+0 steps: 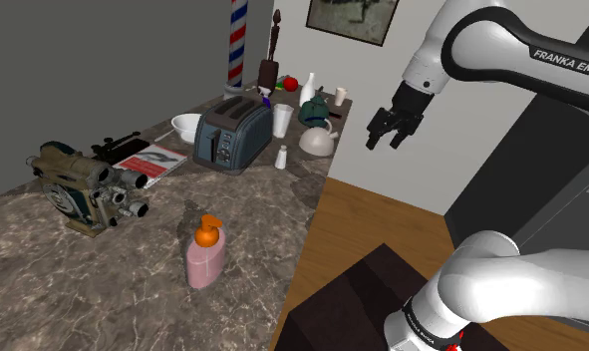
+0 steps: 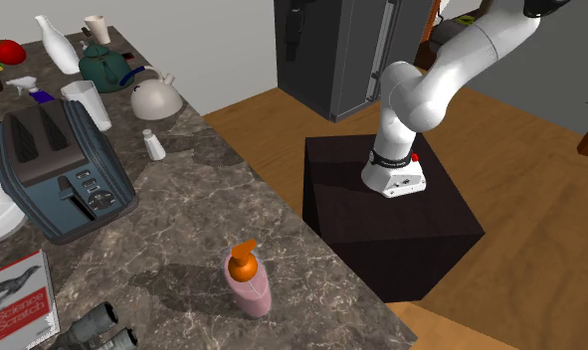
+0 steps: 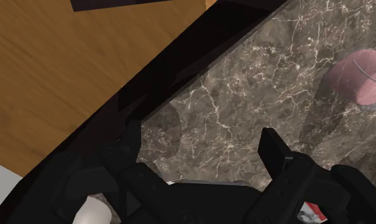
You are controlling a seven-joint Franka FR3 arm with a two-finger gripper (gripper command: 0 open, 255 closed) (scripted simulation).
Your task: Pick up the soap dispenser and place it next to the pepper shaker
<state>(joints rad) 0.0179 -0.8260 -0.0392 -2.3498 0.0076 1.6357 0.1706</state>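
On the counter (image 1: 252, 224), lower than my gripper (image 1: 386, 142), I count one pink soap dispenser (image 1: 205, 254), one toaster (image 1: 232, 136), one small white shaker (image 1: 281, 156), two kettles (a teal kettle (image 1: 313, 110), a white kettle (image 1: 318, 141)), one bowl (image 1: 187, 126), one old film camera (image 1: 81, 185) and one magazine (image 1: 152, 160).

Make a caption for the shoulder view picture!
Open black gripper hangs beside the counter, apart from the pink soap dispenser.

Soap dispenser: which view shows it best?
The shoulder view: the soap dispenser stands whole, side-on, pink body and orange pump. The second exterior view looks down on it; the wrist view catches part.
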